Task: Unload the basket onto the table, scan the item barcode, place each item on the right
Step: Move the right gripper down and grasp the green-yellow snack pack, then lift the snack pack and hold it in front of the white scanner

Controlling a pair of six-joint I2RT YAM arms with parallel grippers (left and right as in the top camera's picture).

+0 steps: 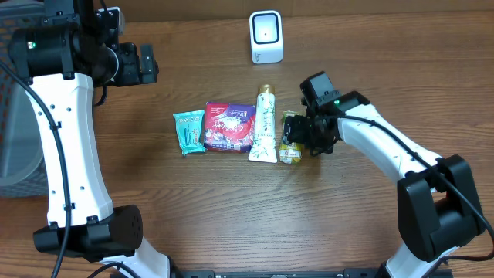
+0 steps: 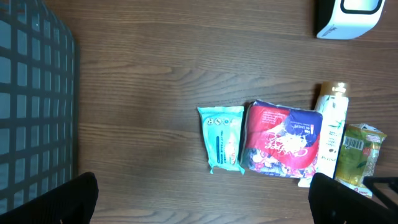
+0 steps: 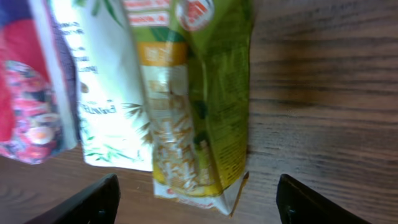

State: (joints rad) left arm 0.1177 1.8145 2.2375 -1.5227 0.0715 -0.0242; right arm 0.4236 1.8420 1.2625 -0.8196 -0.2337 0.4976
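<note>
- Green packet (image 1: 290, 137) lies flat on the table (image 1: 193, 216), at the right end of a row of four items.
- Its long axis runs from the far edge toward the near edge, parallel to the white tube (image 1: 264, 125) that it touches.
- In the left wrist view a barcode (image 2: 354, 144) faces up near the packet's far end.
- Rest of the row, leftward: red-purple pouch (image 1: 228, 127), then teal packet (image 1: 190, 131).
- White scanner (image 1: 266, 36) stands well apart, beyond the tube's cap.
- Right gripper (image 1: 312, 134) is low at the green packet's right side. Its fingers (image 3: 93, 202) are spread wide, with the packet's near end between them, and pinch nothing.
- Left gripper (image 1: 143, 63) is high at far left, fingers (image 2: 68, 202) spread wide and holding nothing.
- Wire basket (image 2: 31, 106) sits at the left edge.
</note>
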